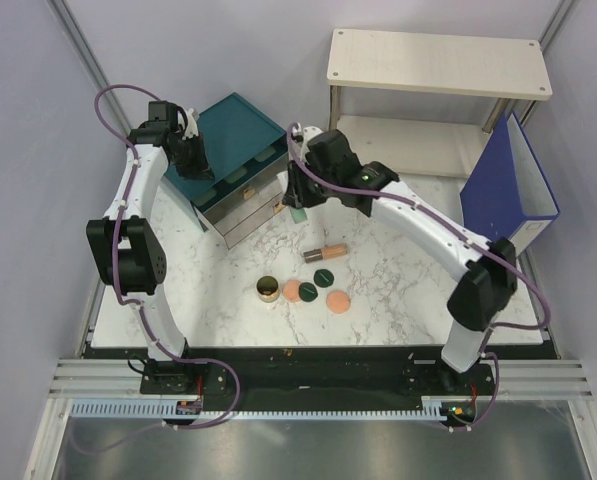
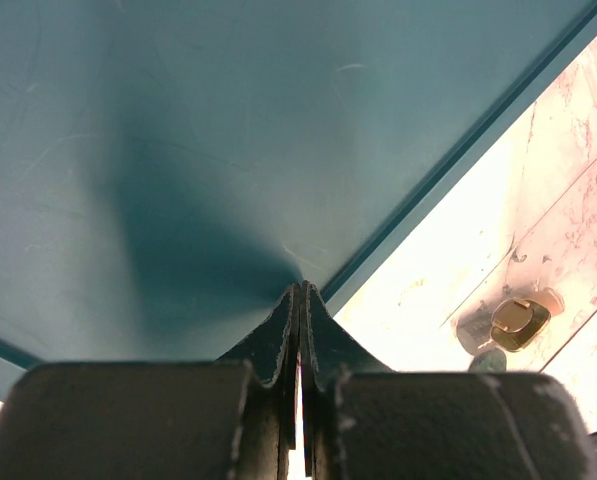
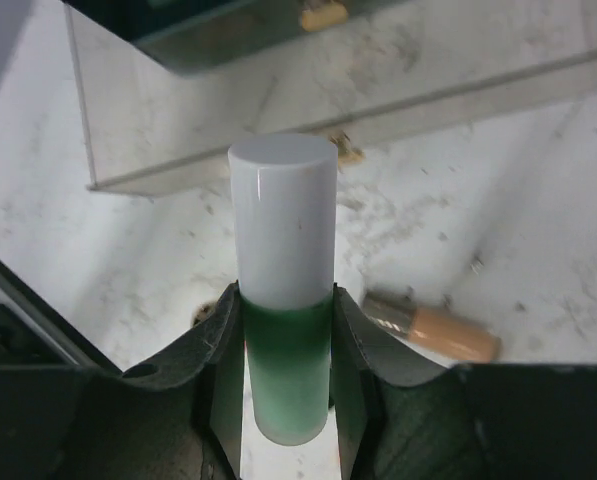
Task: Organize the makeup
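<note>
Barely begun, by the look of it. The right gripper [image 3: 286,330] has its fingers pressed against both sides of the mint-green tube [image 3: 283,230], holding it with the white cap pointing at the clear drawers of the teal drawer box [image 1: 240,135], just in front of them. The left gripper [image 2: 300,300] is pinched fully closed, empty, on the box's top. Out on the table [image 1: 398,300] lie the copper-tipped tube [image 1: 325,251], gold-lidded jar [image 1: 268,290], two peach discs [image 1: 292,291] and two dark green compacts [image 1: 325,277], none put away. Whether anything sits in the drawers I can't tell.
</note>
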